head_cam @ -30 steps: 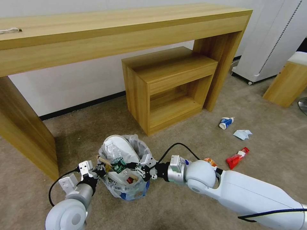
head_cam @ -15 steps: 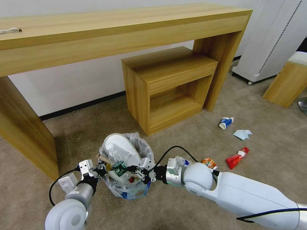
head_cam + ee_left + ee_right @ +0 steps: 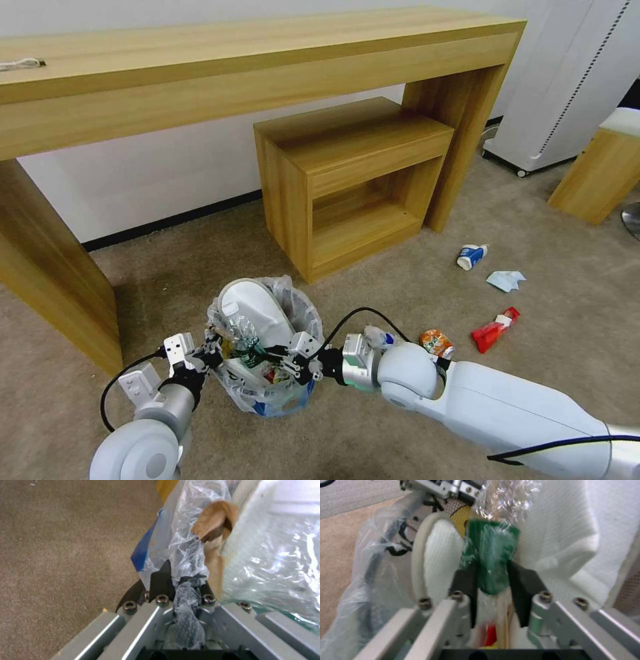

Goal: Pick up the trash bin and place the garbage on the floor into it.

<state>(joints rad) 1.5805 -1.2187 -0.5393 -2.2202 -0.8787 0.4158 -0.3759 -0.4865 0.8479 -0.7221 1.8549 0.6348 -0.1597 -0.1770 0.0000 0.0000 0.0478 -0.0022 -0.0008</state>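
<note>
Since a second ago the clear bottle (image 3: 243,333) has sunk lower into the trash bin (image 3: 267,387), long axis near upright, neck up. Left gripper (image 3: 181,585) pinches the bin's bag rim, bin on the floor (image 3: 373,287) just before the small wooden cabinet (image 3: 347,180). Right gripper (image 3: 493,580) is opening around the bottle's green label. White slipper (image 3: 257,310) stands on end inside. Crushed can (image 3: 437,343), red carton (image 3: 495,329), tissue (image 3: 505,280), cup (image 3: 471,256) lie rightward.
</note>
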